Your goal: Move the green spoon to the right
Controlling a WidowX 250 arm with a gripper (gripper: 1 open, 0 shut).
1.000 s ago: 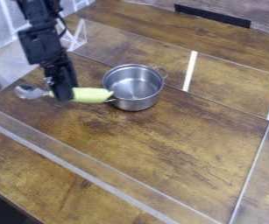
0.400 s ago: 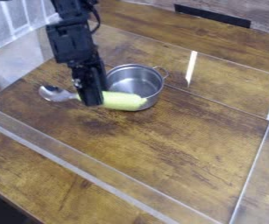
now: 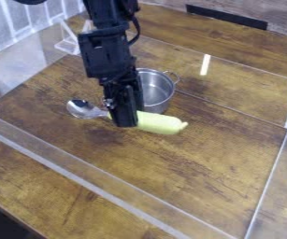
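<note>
Camera view, looking down at an angle across a dark, streaked wood-grain tabletop (image 3: 195, 177) enclosed by low clear acrylic walls (image 3: 133, 210), whose edges read only as pale lines and glare. The black robot arm (image 3: 102, 47) enters from the top edge, where its upper part is cut off, and reaches steeply downward. Its hand (image 3: 124, 114) is closed on the green spoon (image 3: 123, 116), gripping it at the middle. The dark fingers cover the junction of handle and bowl, so the exact contact cannot be made out. To the right of the hand projects the thick, rounded yellow-green plastic handle (image 3: 160, 123). To the left projects the round, shiny silver metal bowl (image 3: 82, 108), with a dark shadow beneath it. Whether the spoon touches the wood or is held just clear of it cannot be told. The spoon lies roughly level, in front of the steel pot (image 3: 157, 89), with its handle end just beside the pot's near wall. The pot is round, bright and reflective, and its left side is hidden behind the arm. One small side handle (image 3: 173, 76) shows at its upper right rim.
</note>
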